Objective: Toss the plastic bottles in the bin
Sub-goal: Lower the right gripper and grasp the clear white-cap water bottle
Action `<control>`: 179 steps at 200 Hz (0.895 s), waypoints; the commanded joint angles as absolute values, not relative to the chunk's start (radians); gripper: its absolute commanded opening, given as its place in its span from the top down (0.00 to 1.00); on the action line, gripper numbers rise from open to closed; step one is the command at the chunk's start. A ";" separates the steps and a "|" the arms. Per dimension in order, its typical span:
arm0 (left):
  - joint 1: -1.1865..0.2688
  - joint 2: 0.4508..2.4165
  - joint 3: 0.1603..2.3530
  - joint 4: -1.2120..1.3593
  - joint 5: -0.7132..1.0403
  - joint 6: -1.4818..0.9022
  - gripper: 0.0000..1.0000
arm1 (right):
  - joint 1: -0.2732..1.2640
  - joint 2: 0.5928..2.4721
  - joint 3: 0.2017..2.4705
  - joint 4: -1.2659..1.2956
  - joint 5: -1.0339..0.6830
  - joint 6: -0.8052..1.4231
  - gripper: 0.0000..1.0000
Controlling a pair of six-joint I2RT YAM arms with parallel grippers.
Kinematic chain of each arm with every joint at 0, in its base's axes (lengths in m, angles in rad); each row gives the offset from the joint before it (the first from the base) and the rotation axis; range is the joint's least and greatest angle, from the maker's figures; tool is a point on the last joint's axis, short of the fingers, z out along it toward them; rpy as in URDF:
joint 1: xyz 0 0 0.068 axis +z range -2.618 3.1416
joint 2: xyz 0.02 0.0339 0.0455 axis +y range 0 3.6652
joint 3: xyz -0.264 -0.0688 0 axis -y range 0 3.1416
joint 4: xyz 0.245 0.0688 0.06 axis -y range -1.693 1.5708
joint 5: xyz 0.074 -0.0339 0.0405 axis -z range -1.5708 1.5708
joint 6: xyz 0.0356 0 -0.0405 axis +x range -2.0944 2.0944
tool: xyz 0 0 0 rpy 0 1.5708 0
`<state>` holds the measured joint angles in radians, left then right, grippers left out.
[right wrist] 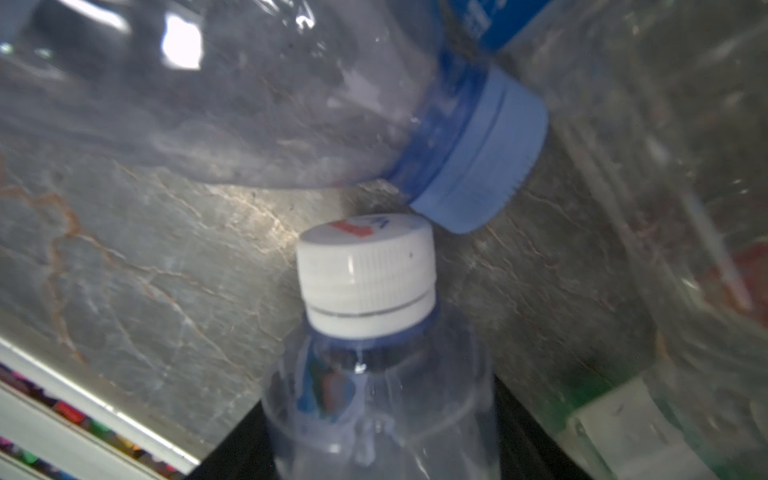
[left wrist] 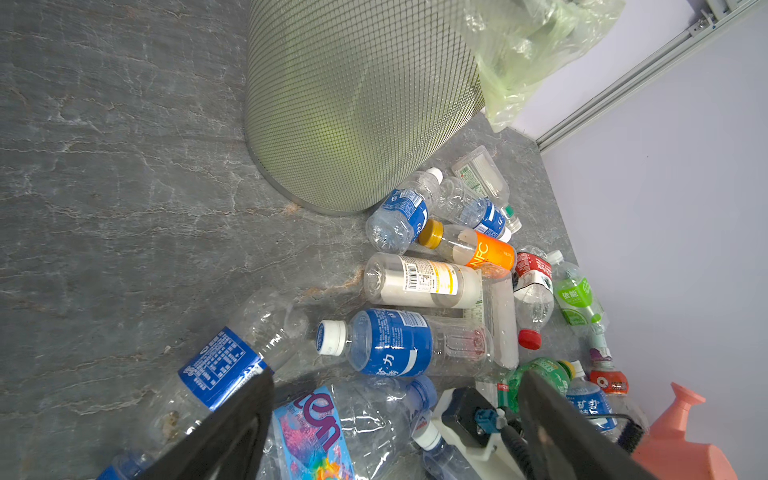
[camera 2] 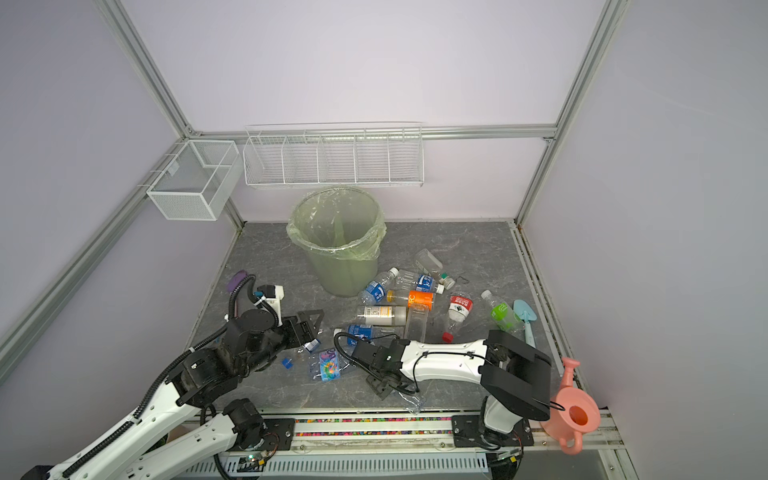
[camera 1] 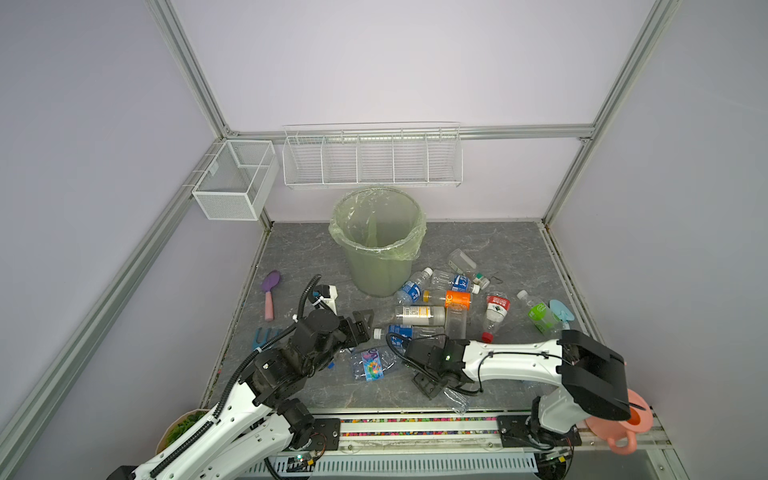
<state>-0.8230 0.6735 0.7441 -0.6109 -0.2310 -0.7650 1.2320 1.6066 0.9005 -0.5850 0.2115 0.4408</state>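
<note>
The bin (camera 1: 376, 270), far centre, looks empty. The bottles (camera 1: 419, 314) all lie on the table (camera 1: 307, 253), right of the bin or nearer, so the whole task remains. The left gripper (left wrist: 397, 378) gapes wide, holding nothing. The right gripper (camera 1: 432, 384) straddles a white-capped bottle (right wrist: 374, 395) by the near edge; whether it has hold cannot be told. That bottle lies flat, its long axis running near-right to far-left, cap far-left.
</note>
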 commanded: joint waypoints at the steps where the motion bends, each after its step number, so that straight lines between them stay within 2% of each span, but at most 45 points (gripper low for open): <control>1: -0.813 0.675 0.785 -0.624 -0.246 -0.750 0.09 | 1.230 1.615 0.885 -0.573 0.203 0.443 0.32; 19: -0.813 0.682 0.789 -0.623 -0.245 -0.744 0.09 | 1.229 1.626 0.886 -0.567 0.200 0.444 0.40; 42: -0.808 0.693 0.788 -0.627 -0.253 -0.742 0.09 | 1.231 1.631 0.886 -0.571 0.205 0.445 0.58; 55: -0.807 0.692 0.791 -0.627 -0.254 -0.742 0.09 | 1.233 1.624 0.886 -0.579 0.210 0.446 0.63; 124: -0.801 0.672 0.827 -0.656 -0.261 -0.726 0.09 | 1.244 1.499 0.972 -0.710 0.258 0.445 0.77; 152: -0.801 0.665 0.840 -0.668 -0.263 -0.720 0.09 | 1.247 1.399 1.010 -0.771 0.264 0.448 0.80; 179: -0.801 0.656 0.851 -0.686 -0.266 -0.715 0.09 | 1.247 1.273 1.039 -0.799 0.272 0.454 0.89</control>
